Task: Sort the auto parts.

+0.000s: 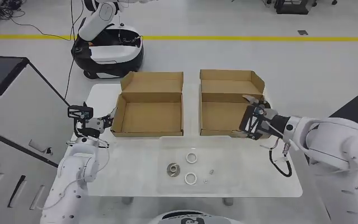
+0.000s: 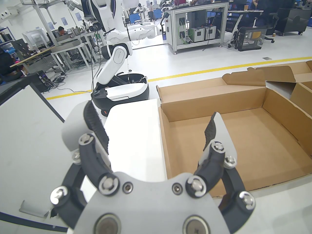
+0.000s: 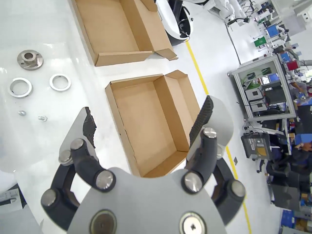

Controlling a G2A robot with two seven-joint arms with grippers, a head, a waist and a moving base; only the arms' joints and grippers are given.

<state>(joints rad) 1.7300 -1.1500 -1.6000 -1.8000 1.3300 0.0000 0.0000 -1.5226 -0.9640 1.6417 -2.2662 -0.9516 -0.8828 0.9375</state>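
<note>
A metal flange (image 1: 173, 168) (image 3: 30, 60), two silver rings (image 1: 192, 158) (image 1: 191, 179) (image 3: 60, 82) (image 3: 21, 87) and two small nuts (image 1: 211, 172) (image 3: 22, 113) lie on the white table near its front edge. Behind them stand two open cardboard boxes, the left box (image 1: 148, 117) (image 2: 219, 135) and the right box (image 1: 221, 115) (image 3: 146, 122), both with bare floors. My left gripper (image 1: 109, 122) (image 2: 152, 110) hangs open at the left box's outer side. My right gripper (image 1: 244, 115) (image 3: 146, 104) is open above the right box's outer end.
Another white robot on a dark base (image 1: 109, 50) stands on the floor just behind the table. A grey cabinet (image 1: 22, 106) sits left of the table. The white table (image 1: 257, 173) has free room right of the parts.
</note>
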